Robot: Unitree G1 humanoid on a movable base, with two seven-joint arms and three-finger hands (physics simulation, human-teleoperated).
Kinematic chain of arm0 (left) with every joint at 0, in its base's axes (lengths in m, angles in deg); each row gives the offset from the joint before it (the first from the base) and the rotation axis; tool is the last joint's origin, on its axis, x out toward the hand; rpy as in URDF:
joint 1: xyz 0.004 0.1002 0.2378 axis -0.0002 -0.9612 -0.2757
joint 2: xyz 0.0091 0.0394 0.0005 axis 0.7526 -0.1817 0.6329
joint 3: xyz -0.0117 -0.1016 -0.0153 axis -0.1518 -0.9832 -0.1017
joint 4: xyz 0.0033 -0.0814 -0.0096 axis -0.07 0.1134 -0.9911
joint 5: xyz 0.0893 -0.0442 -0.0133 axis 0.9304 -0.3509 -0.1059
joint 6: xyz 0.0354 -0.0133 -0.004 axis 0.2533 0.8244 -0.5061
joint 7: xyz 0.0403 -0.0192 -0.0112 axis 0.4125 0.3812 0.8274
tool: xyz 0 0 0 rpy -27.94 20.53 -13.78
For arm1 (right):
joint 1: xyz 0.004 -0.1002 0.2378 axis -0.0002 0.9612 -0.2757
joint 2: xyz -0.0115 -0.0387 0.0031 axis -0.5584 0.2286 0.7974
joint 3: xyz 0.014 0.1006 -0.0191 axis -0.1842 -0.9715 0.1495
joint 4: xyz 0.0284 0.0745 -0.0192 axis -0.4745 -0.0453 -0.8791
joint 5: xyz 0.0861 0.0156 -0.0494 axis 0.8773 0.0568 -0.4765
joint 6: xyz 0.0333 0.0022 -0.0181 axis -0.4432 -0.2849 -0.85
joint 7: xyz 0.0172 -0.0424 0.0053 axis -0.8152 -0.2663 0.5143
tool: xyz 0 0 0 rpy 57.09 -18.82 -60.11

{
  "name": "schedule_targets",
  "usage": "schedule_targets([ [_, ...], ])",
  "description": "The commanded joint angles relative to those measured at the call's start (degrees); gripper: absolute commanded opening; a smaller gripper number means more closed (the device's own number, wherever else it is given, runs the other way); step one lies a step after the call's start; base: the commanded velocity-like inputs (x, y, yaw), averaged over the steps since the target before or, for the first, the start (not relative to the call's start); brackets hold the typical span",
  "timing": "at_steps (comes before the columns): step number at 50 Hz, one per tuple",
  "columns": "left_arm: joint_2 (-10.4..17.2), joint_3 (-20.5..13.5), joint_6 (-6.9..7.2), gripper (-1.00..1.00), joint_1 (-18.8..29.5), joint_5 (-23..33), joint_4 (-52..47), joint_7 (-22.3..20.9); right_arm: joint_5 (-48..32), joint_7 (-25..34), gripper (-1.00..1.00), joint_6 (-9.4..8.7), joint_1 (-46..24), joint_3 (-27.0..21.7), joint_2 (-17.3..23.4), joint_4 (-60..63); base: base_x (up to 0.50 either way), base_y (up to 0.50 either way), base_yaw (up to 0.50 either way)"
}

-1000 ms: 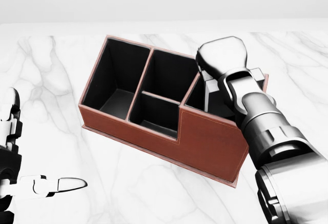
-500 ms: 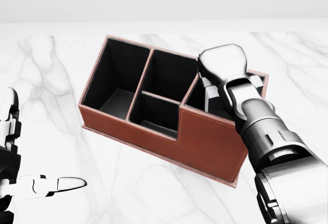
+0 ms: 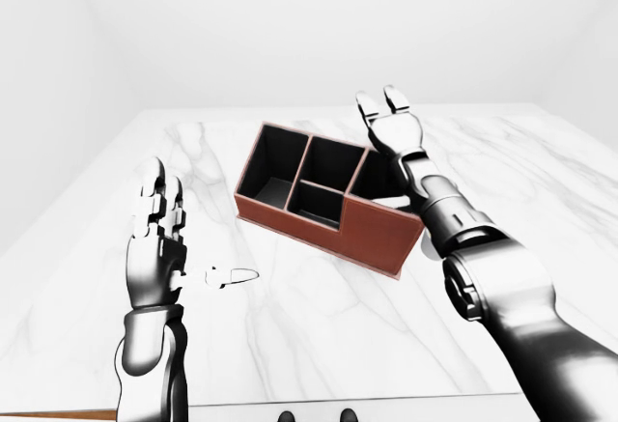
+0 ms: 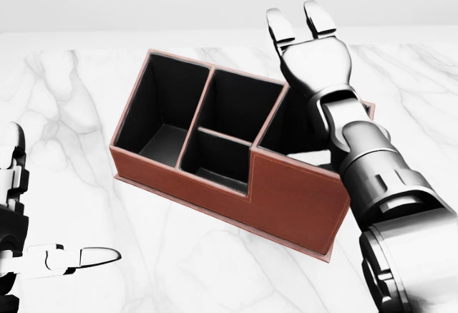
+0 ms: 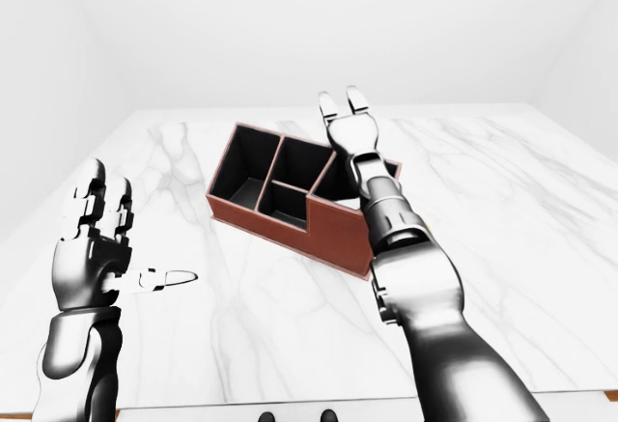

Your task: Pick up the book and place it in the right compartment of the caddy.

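Left hand idle, fingers spread, nearest. Right hand has lifted with fingers now splayed open, empty, above the caddy right compartment. Book partly visible, probably dropped inside beneath that hand; placement likely done.

I see the caddy on the table. My right hand hangs over its right compartment; my left hand is far left.
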Motion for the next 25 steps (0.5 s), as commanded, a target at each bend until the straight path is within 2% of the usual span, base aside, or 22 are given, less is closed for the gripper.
schedule_targets([
  [1, 0.0, 0.0, -0.17, 1.0, 0.0, -0.1, 0.1, 0.0, 1.8, 0.5, 1.0, 0.0, -2.8, 0.0, 1.1, 1.2, 0.0, 0.0, 0.0],
  [25, 0.1, 0.1, -1.03, 1.0, 0.1, -0.5, 0.4, -0.4, 4.3, 2.5, 1.0, 0.0, -3.7, 0.2, 2.5, 3.9, 0.0, 0.0, 0.0],
])
